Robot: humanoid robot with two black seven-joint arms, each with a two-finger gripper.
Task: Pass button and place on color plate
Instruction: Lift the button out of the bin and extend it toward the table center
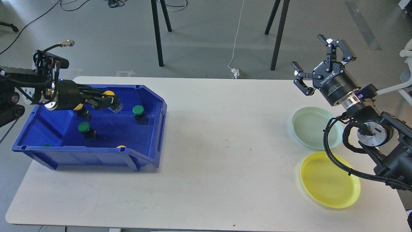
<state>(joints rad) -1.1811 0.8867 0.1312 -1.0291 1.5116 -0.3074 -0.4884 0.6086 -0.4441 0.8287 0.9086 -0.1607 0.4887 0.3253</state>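
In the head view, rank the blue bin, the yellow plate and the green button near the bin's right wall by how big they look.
1. Blue bin, largest.
2. Yellow plate.
3. Green button, smallest by far.
The plate lies nearer the camera, but the gaps are too wide to change the order.

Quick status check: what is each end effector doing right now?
Left end effector: closed on a yellow button, lifted above the blue bin.
Right end effector: open, empty, raised beyond the plates.
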